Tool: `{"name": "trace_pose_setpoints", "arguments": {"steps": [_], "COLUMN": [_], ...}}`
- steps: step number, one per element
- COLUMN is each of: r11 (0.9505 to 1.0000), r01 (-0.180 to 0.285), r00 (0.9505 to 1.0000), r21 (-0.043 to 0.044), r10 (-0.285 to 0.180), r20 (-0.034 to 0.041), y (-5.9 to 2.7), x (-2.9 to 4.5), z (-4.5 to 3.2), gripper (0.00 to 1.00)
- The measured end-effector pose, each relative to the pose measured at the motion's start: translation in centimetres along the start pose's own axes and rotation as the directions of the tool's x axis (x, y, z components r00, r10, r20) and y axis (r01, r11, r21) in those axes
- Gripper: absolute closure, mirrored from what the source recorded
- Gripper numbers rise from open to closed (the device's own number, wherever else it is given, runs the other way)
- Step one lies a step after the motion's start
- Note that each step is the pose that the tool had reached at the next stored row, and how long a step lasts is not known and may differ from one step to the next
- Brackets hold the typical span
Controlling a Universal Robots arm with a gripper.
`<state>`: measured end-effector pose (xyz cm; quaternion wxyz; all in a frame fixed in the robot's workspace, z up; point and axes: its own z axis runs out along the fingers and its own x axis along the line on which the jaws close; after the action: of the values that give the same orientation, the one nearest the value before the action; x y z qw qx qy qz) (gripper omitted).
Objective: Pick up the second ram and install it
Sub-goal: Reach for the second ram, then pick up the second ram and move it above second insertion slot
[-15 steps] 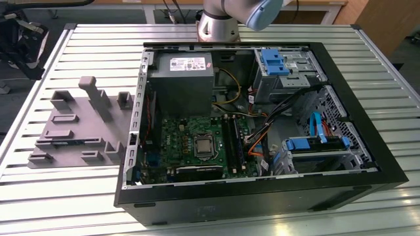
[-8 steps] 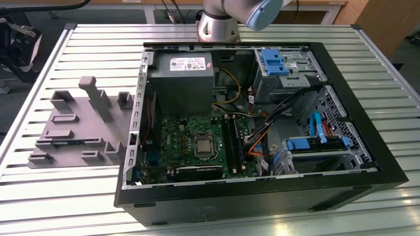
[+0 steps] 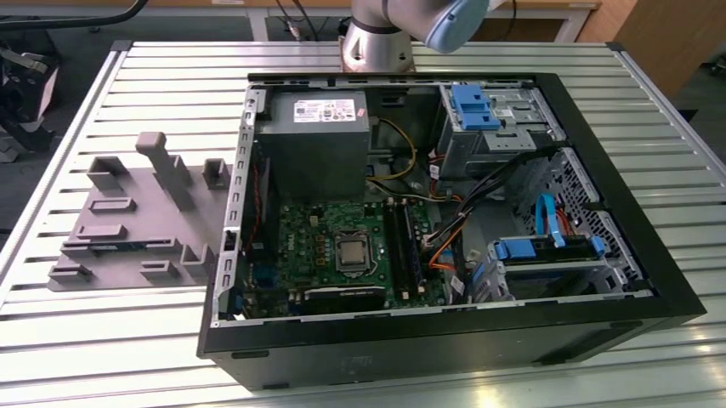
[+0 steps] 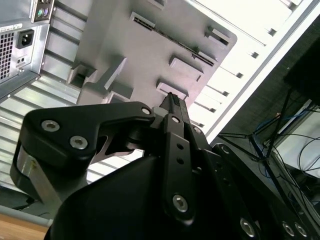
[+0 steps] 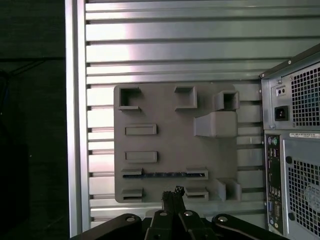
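Your claw [image 5: 172,192] hangs pinched shut and empty above the grey fixture [image 5: 165,135], where the second ram [image 5: 165,174] stands on edge in a slot just ahead of it, long axis aimed at the computer case [image 5: 295,150].

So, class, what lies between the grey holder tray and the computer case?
Just a bare strip of the slatted metal table, seen in the first wrist view between the tray and the case.

Ribbed silvery table [image 3: 114,340] under bright glare, brown wooden furniture [image 3: 647,34] behind, dark floor [image 5: 30,125] beside its edge.
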<state>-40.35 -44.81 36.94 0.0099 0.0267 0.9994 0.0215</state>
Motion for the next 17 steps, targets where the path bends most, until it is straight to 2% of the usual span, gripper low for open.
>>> {"name": "trace_pose_setpoints", "arguments": {"steps": [14, 17], "r11": [1.0000, 0.9995], "r01": [0.001, 0.033], "r00": [1.0000, 0.9995], "r21": [-0.0001, -0.0006], "r10": [-0.001, -0.033], "r20": [0.0001, -0.0014], "y": [0.00, 0.00], "x": [0.11, 0.12], "z": [0.00, 0.00], "gripper": [0.89, 0.89]}}
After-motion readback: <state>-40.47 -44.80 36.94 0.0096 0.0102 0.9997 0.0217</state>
